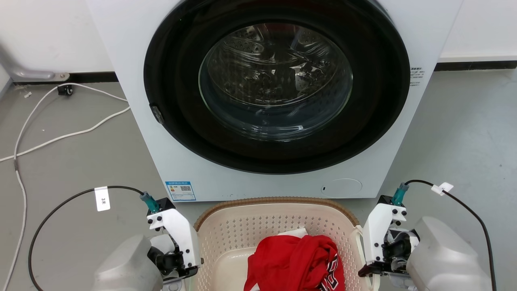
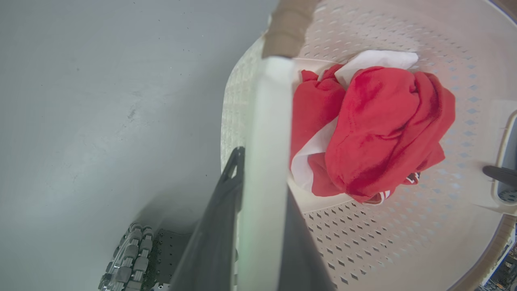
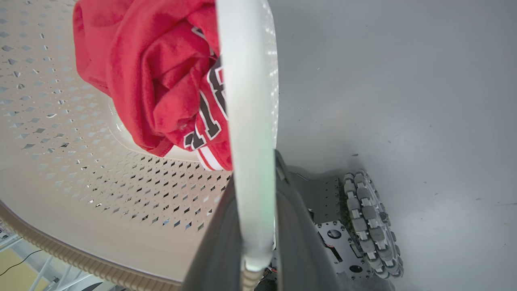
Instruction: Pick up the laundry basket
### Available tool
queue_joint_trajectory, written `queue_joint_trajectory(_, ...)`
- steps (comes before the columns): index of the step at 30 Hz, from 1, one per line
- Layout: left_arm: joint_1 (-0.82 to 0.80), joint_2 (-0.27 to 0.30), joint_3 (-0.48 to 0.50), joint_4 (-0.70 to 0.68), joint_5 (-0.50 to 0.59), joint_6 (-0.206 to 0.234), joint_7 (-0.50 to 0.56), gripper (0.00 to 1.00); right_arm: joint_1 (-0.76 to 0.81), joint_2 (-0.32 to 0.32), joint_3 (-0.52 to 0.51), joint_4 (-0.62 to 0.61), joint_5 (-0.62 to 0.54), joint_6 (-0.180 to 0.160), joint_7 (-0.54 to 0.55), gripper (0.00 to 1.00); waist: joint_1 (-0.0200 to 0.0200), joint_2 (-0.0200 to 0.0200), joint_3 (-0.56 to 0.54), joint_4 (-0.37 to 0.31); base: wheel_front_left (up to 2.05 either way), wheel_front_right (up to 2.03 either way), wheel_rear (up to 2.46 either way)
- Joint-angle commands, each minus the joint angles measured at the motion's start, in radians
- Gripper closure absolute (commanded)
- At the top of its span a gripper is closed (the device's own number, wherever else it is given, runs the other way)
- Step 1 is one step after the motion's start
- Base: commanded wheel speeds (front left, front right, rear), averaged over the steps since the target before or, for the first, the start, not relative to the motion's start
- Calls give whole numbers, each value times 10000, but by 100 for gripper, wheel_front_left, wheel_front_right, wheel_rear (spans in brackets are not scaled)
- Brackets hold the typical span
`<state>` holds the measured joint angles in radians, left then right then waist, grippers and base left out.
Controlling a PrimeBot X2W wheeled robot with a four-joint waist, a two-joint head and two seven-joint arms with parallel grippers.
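Note:
The cream laundry basket (image 1: 242, 230), with perforated walls and a brown woven-look rim, sits low in the head view in front of the washing machine, between my two grippers. My left gripper (image 2: 262, 173) is shut on the basket's white left handle (image 2: 268, 121), one dark finger on each side of it. At the opposite side, my right gripper (image 3: 256, 169) is shut the same way on the white right handle (image 3: 248, 81). In the head view the left gripper (image 1: 177, 246) and right gripper (image 1: 379, 246) flank the basket. Whether the basket rests on the floor I cannot tell.
A red garment with white parts (image 1: 297, 258) lies bunched inside the basket. The white washing machine (image 1: 278, 93), its round door closed, stands right behind it. White cables (image 1: 52, 137) run over the grey floor at the left. My base's wheels (image 3: 369, 218) are close under the basket's sides.

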<state>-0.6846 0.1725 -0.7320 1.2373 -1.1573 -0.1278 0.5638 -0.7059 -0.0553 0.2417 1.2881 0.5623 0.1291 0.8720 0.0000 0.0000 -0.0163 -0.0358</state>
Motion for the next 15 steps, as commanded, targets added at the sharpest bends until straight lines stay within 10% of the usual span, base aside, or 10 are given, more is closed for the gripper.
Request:
queue_joint_trajectory(1,35,-30,34,-72,-146,-54,-92,100,139,61,-66,10,-40,29,39,100,0,0,-7,3,0,0,0)
queue_joint_trajectory(15,107,-65,-78,-99,-270,-54,-136,100,165,78,-332,10,-215,29,28,100,0,0,-4,-18,0,0,0)
